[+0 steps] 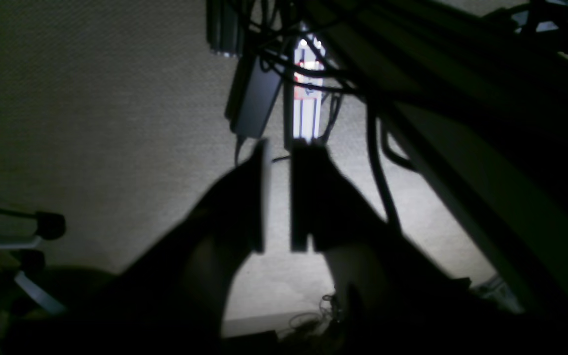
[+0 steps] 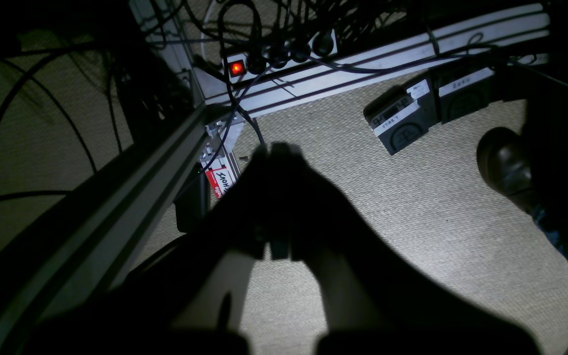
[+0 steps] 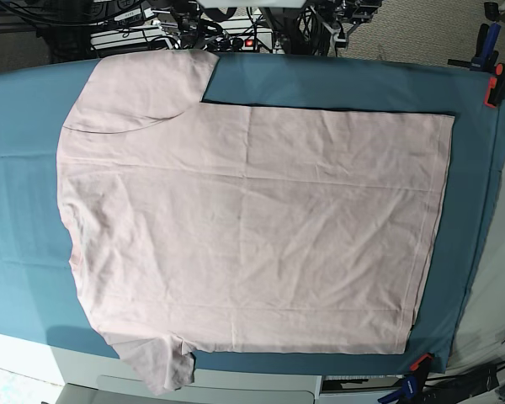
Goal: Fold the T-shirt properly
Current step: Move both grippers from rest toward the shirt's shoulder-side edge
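- When I look down from the base view, I see the big pale pink cotton T-shirt (image 3: 252, 227) lying flat on the teal table cloth (image 3: 21, 194).
- Its plain side faces up, and I can see no print on it.
- One short sleeve (image 3: 139, 88) lies at the far left corner, and the other sleeve (image 3: 164, 366) hangs a little over the near edge of the table.
- The straight hem (image 3: 433, 227) is on the right side of that view.
- Both grippers show at the far edge of the base view, but no jaws touch the shirt.
- In the left wrist view, my left gripper (image 1: 279, 197) points down at the beige woven carpet (image 1: 91, 123), beside the table and not over it.
- Its two dark jaws stand a little apart, with a thin gap of light between them, and nothing is in the gap.
- Black cables (image 1: 377, 162) hang close by.
- In the right wrist view, my right gripper (image 2: 276, 197) also points at the floor.
- Its jaws are pressed together and hold nothing.
- A white power strip with a red light (image 2: 237, 67) lies ahead of it, and a brown shoe (image 2: 503, 165) stands off to the right.
- The shirt is not in either wrist view.
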